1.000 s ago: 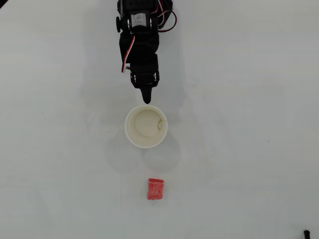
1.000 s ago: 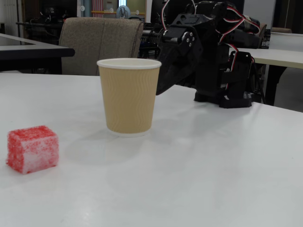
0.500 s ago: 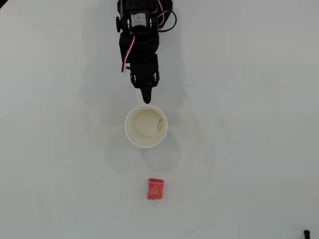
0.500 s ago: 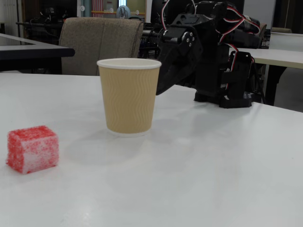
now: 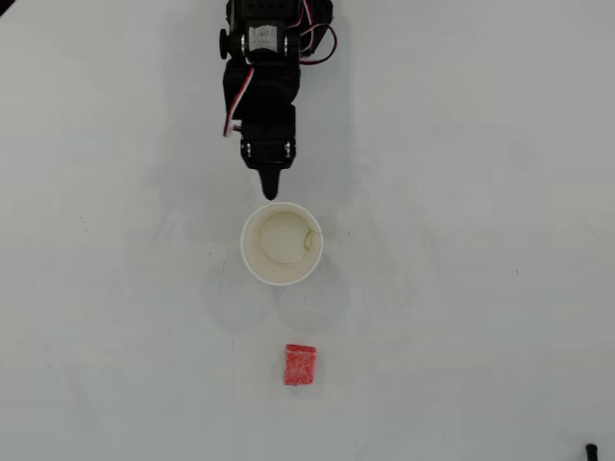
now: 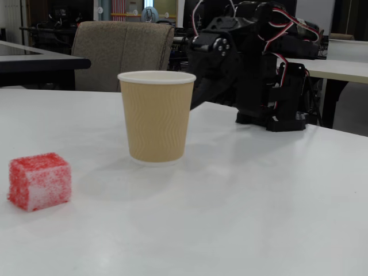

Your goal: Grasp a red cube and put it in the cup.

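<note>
A: Eyes on the red cube. In the overhead view it sits alone on the white table, toward the bottom of the picture, untouched and nothing on any side of it.

B: And the cup stands upright between cube and arm, mouth open, nothing inside. The fixed view shows the tan ribbed wall, with the cube to its left and nearer the camera.

A: The gripper hangs just beyond the cup's far rim, tip pointing at it. From above the fingers read as one dark point, so pressed together, holding nothing.

B: The fixed view has the tip hidden behind the cup, so it cannot confirm that.

A: Placement makes the problem plain, I'd say: arm, cup and cube nearly in line, the cup blocking the straight path.

B: So the reach probably goes over the rim or swings round. Plenty of bare table left and right, edges well away.

A: A small dark thing in the bottom right corner, far out of play.
</note>
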`<action>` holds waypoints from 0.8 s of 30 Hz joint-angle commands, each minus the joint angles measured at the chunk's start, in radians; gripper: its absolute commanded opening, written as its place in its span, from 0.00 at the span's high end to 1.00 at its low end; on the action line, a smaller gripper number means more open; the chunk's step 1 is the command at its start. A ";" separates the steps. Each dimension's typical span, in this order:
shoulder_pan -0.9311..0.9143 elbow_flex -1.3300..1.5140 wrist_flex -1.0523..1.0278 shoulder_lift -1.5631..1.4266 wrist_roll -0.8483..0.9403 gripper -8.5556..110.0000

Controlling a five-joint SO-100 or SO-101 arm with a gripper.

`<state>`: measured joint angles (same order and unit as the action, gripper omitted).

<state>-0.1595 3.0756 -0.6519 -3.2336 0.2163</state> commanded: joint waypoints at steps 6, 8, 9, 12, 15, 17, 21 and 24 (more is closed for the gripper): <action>-0.184 0.071 -0.003 -0.015 -0.006 0.93; -0.212 0.071 -0.003 -0.015 0.000 0.93; -0.224 0.071 -0.002 -0.015 0.002 0.93; -0.249 0.034 -0.005 -0.008 0.003 0.93; -0.253 -0.046 -0.008 0.069 0.003 0.92; -0.261 -0.114 -0.017 0.144 0.003 0.92; -0.287 -0.259 -0.063 0.308 0.003 0.92; -0.319 -0.365 -0.061 0.436 0.003 0.92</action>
<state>-0.4479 2.8900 -0.7118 -2.9222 0.2163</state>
